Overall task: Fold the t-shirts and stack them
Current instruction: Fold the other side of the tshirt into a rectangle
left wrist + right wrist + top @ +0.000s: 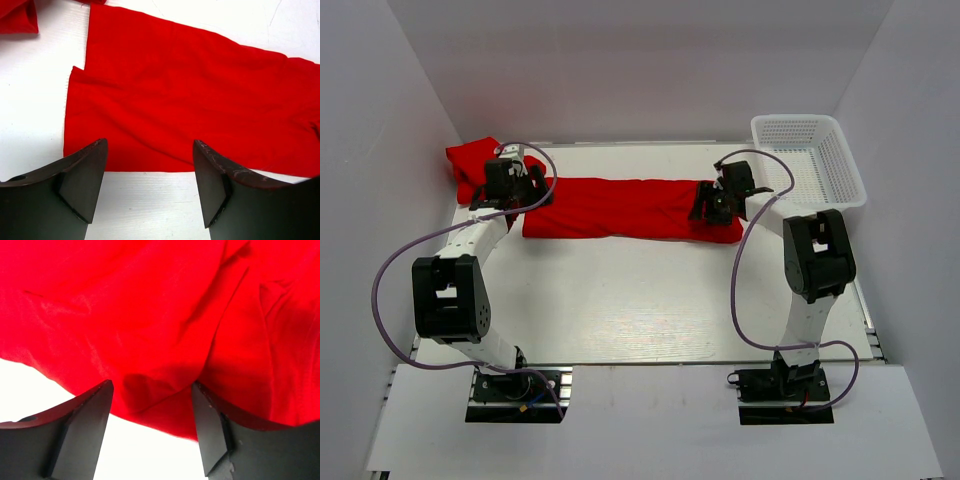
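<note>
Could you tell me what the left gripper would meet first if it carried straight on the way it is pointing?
Most likely the laid-out red t-shirt, close to its near hem: the left gripper is open and aimed there. Depth is unclear, so it may touch the table first.

The top external view looks down from above and behind the two arm bases, facing the far wall, and takes in the whole flat white surface [650, 300] from well back. The left wrist view sits just behind the left claw [150, 145], looking steeply down from close by at one end of the long bright red cloth t-shirt [190, 100]. The right wrist view looks past the right claw [151, 385], nearer still, onto that shirt's other end. All three views share this shirt.
</note>
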`<move>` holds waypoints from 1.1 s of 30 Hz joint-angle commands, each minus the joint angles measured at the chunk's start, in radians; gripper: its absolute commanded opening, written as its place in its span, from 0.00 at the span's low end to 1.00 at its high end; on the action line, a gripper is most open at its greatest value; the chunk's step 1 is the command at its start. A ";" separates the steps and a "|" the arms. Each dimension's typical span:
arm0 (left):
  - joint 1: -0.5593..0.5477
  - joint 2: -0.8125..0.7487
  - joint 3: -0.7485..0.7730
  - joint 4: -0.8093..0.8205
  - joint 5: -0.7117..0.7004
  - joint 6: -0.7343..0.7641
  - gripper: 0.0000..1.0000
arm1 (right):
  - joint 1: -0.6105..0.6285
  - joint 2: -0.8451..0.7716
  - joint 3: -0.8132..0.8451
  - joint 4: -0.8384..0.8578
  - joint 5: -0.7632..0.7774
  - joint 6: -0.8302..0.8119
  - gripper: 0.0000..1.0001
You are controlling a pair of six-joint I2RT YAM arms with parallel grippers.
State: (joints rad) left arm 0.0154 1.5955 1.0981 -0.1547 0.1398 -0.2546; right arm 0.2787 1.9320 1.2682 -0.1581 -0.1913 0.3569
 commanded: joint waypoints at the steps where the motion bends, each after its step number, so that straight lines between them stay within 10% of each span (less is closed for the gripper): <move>1: -0.005 -0.020 0.009 -0.003 0.032 0.012 0.79 | 0.013 -0.073 0.030 -0.027 0.016 -0.021 0.70; 25: -0.014 -0.011 0.009 -0.003 0.032 0.012 0.79 | 0.125 0.011 0.079 -0.126 0.187 -0.064 0.65; 33: -0.014 -0.002 0.009 -0.013 0.023 0.021 0.77 | 0.125 0.044 0.077 -0.104 0.187 -0.067 0.30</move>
State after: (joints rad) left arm 0.0044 1.5997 1.0981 -0.1616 0.1654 -0.2489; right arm 0.4053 1.9675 1.3273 -0.2756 -0.0219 0.2970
